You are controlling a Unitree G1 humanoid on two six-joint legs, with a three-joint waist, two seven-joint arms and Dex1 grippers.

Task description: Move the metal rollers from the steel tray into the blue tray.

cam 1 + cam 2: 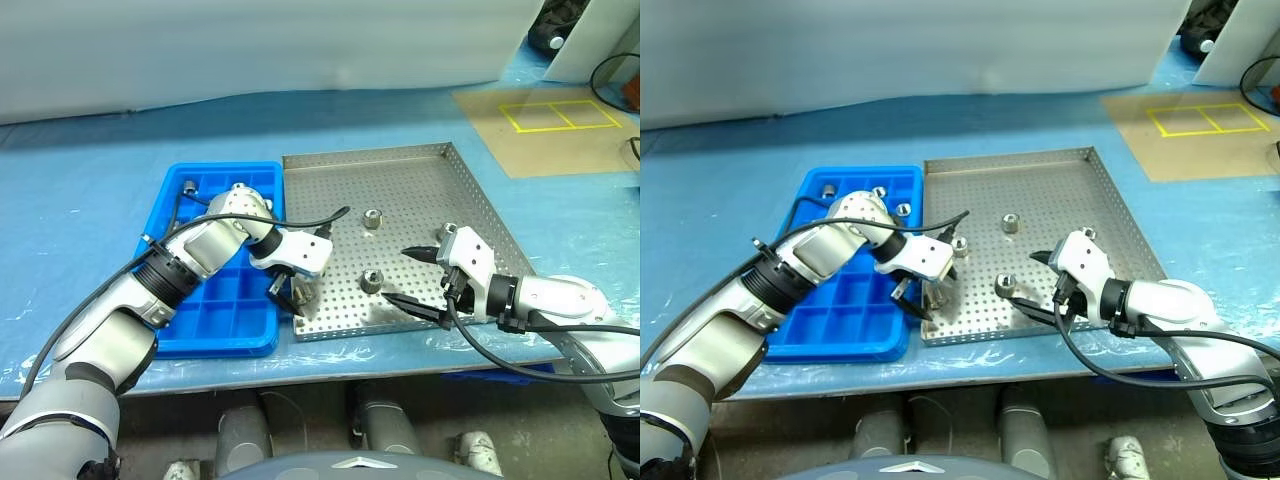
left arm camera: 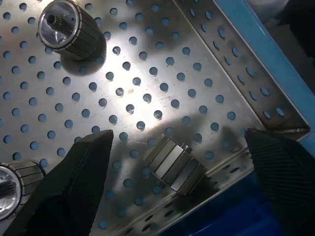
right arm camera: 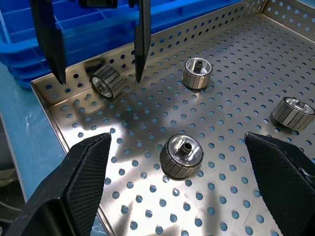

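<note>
The steel tray (image 1: 400, 165) lies in the middle, with the blue tray (image 1: 215, 325) against its left side. Several metal rollers stand on the steel tray, among them one (image 1: 373, 217) mid-tray and one (image 1: 371, 281) near the front. Another roller (image 2: 174, 167) lies on its side in the front left corner. My left gripper (image 1: 287, 298) points down over that corner, open, its fingers (image 3: 49, 44) either side of the lying roller without touching it. My right gripper (image 1: 400, 275) is open and low, with the front roller (image 3: 182, 155) just ahead between its fingers. Three rollers (image 1: 879, 192) sit in the blue tray's far compartments.
Both trays rest on a table covered in blue sheeting (image 1: 80, 200). A brown mat with yellow taped rectangles (image 1: 560, 125) lies at the far right. The steel tray's raised rim (image 2: 256, 83) runs close beside my left gripper. Black cables loop off both wrists.
</note>
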